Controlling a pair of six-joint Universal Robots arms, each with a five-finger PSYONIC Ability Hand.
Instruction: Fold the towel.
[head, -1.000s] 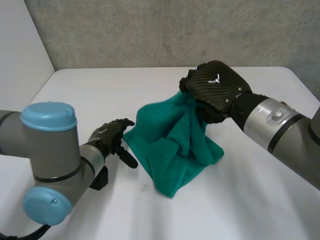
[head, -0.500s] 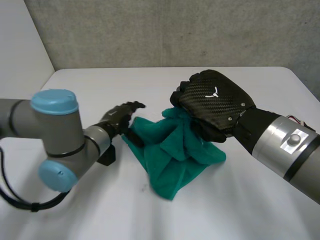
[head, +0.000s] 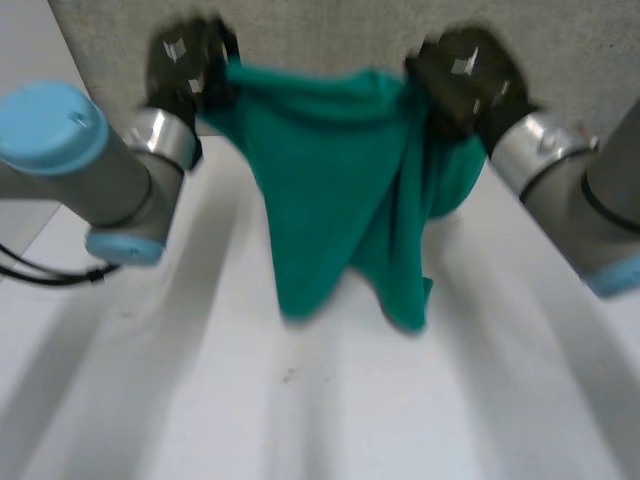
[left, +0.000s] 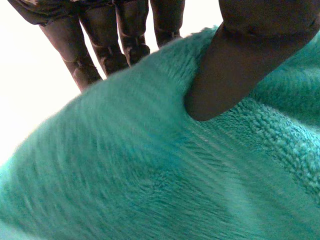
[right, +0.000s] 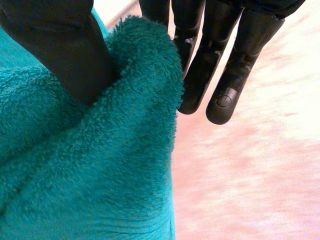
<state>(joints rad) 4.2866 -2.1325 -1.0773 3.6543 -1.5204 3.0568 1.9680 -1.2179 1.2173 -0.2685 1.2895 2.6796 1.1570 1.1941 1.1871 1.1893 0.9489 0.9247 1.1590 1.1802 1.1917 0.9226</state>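
**Towel** (head: 340, 200): green, held clear above the bench (head: 300, 430). It hangs in the upper middle of the frame between the two hands. Its top edge runs left to right, roughly level.

**Left hand** (head: 185, 65): upper left of the frame, at the towel's left top corner. In its wrist view the thumb (left: 240, 60) presses into the pile with the fingers (left: 110, 50) behind the cloth. It grips the towel by a pinch.

**Right hand** (head: 465, 80): upper right of the frame, at the right top corner. In its wrist view the thumb (right: 65, 50) is on one face and the fingers (right: 220, 80) on the other, with the cloth edge clamped between. It grips likewise.

**Hang:** uneven. The cloth falls in two points towards the centre of the frame and is bunched and doubled under the right hand. Whether the points touch the bench cannot be told.

**Governing relation:** the towel lies below both hands, its long axis on the line from hand to hand, and neither hand is nearer.

**Judgement:** laying it down would call for both hands to travel together with the top edge taut. The bunch on the right should be cleared first, or the fold will not lie true.
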